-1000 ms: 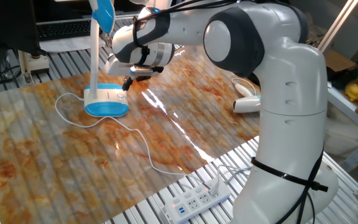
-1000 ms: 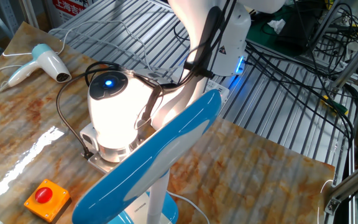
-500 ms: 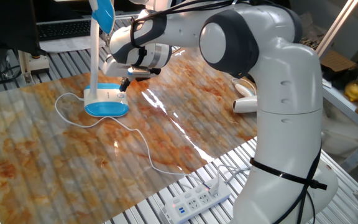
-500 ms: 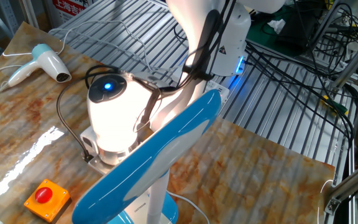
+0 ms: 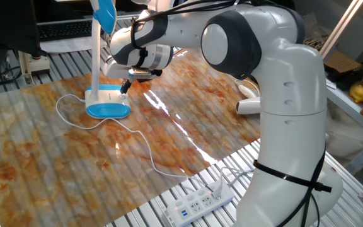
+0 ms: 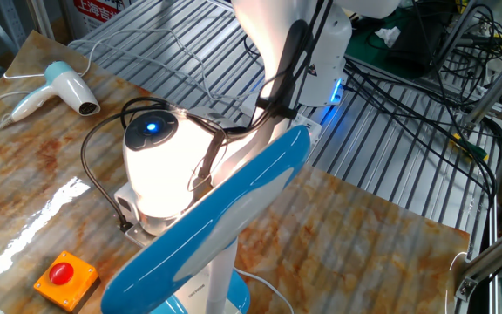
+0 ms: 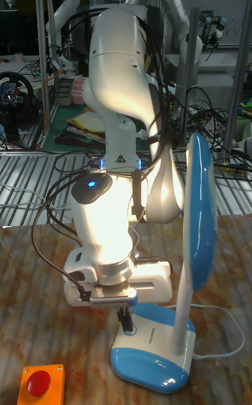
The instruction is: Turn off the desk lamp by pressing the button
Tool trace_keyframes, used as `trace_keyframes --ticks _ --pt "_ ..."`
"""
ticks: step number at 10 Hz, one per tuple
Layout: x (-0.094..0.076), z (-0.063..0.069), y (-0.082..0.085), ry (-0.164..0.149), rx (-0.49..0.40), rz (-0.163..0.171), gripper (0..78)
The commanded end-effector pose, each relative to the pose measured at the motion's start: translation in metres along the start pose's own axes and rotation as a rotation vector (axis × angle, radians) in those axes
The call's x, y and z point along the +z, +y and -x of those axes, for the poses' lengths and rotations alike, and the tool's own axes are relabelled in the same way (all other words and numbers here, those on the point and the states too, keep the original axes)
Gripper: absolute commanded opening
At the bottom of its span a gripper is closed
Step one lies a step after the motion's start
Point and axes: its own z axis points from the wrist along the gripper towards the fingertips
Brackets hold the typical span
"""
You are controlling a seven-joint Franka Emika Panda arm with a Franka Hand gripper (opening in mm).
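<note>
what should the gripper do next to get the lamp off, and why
Probably ease straight down a little. The gripper hangs over the near edge of the desk lamp's oval base, apparently just above its white top, where the round button can be made out right by the fingertips.

A white-and-teal hairdryer (image 6: pixel 56 87) is lying on its side near the far corner of the marbled orange tabletop (image 5: pixel 55 164), its nozzle pointing toward the middle of the table. An orange box with a red button (image 6: pixel 65 280) is sitting flat on the table at the near edge in that view, and it is showing again low in the tall fixed view (image 7: pixel 40 383). A white power strip (image 5: pixel 198 203) is lying on the slatted metal bench beside the table's edge, with a white cable running to it. Tangled black cables (image 6: pixel 425 78) are sprawling across the metal slats behind the table.
</note>
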Motion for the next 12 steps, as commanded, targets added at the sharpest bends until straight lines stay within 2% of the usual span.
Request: trace_keyframes --ticks 1,12 --pt "0.0068 -0.0039 -0.0064 0.016 0.0 -0.001 0.0" --pt "0.0082 -0.0041 -0.0056 0.027 -0.004 -0.004 0.0"
